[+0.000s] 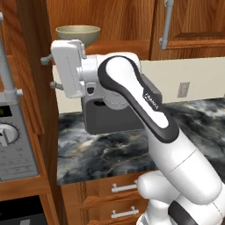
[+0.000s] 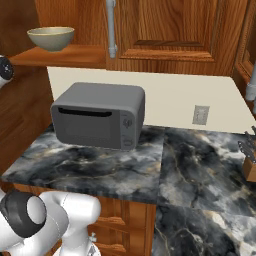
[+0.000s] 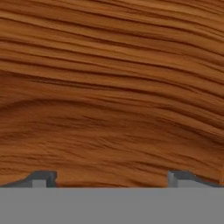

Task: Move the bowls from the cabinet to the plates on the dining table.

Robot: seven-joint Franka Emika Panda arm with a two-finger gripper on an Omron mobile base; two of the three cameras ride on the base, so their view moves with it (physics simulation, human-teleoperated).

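One grey-olive bowl [image 1: 78, 33] [image 2: 51, 37] with a pale rim stands on the open cabinet's wooden shelf [image 1: 118, 46] [image 2: 65, 55]. My gripper [image 1: 48, 72] hangs below and a little left of the bowl, just under shelf height, and points left at a wooden panel. Its fingers [image 1: 45, 59] stand wide apart with nothing between them. The hand view has the gripper [image 3: 112, 179] close against reddish-brown wood grain, with both dark fingertips [image 3: 43, 178] far apart. The plates and the dining table are out of view.
A grey toaster oven [image 2: 97, 120] [image 1: 110, 118] sits on the marbled counter [image 2: 100, 170] under the shelf, behind my arm. A closed cabinet door [image 2: 175, 35] with a silver bar handle [image 2: 111, 27] is right of the shelf. A wall oven [image 1: 13, 145] stands at left, a knife block [image 2: 248, 160] at far right.
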